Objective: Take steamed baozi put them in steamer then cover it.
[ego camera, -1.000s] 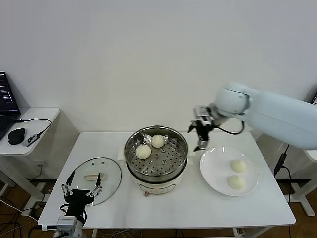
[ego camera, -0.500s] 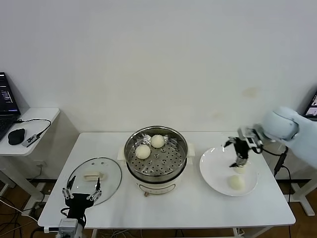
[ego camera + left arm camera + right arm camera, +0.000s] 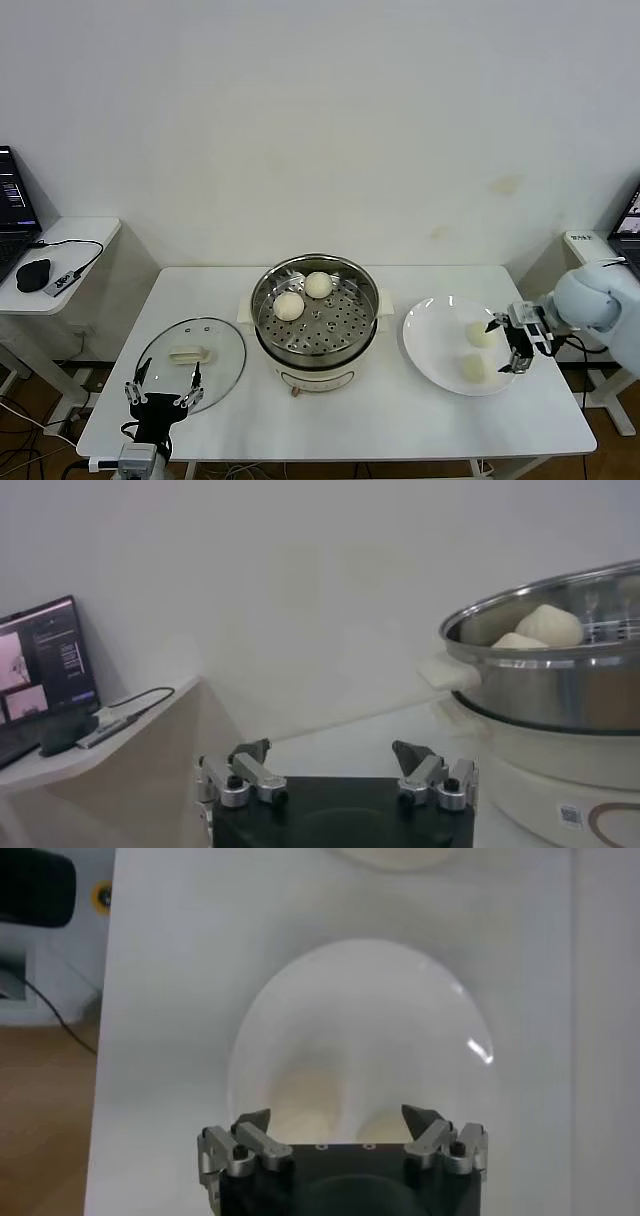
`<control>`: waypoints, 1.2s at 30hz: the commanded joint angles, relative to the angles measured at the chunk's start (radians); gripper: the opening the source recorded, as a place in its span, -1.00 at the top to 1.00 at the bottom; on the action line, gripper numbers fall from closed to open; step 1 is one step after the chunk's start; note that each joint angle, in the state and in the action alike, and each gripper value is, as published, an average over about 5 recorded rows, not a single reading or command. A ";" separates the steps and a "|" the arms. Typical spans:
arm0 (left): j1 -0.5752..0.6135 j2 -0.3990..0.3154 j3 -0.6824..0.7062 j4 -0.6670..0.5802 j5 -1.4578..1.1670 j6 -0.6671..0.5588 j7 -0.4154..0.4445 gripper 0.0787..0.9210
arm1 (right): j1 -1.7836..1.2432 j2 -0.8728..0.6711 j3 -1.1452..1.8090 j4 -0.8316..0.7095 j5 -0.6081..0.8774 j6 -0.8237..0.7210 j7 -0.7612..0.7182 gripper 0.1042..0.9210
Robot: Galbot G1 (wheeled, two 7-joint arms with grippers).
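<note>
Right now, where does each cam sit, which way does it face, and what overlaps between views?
Head: above, facing forward and down at the table; shows left gripper by the lid, right gripper at the plate.
Left wrist: low, facing across the tabletop at the steamer; own open fingers.
Right wrist: above, facing down on the plate; own open fingers.
Shared: head and left wrist both show two baozi in the steamer.

Steamer mid-table, lid to its left, plate to its right.
Two baozi (image 3: 304, 295) sit in the steamer (image 3: 316, 322), toward its back left. The lid (image 3: 190, 362) lies flat on the table (image 3: 400, 412). Two more baozi (image 3: 478, 350) rest on the plate (image 3: 432, 345), one behind the other.
</note>
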 commanded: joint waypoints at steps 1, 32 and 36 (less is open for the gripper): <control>0.001 0.000 -0.002 -0.001 0.000 0.000 0.000 -0.77 | -0.144 0.054 0.098 -0.088 -0.080 0.020 0.014 -0.76; -0.003 -0.006 -0.009 0.010 -0.001 -0.003 0.000 -0.77 | -0.085 0.176 0.029 -0.187 -0.070 -0.023 0.005 -0.39; -0.005 -0.007 -0.009 0.012 -0.002 -0.002 0.000 -0.77 | -0.072 0.165 0.021 -0.183 -0.060 -0.032 -0.012 -0.26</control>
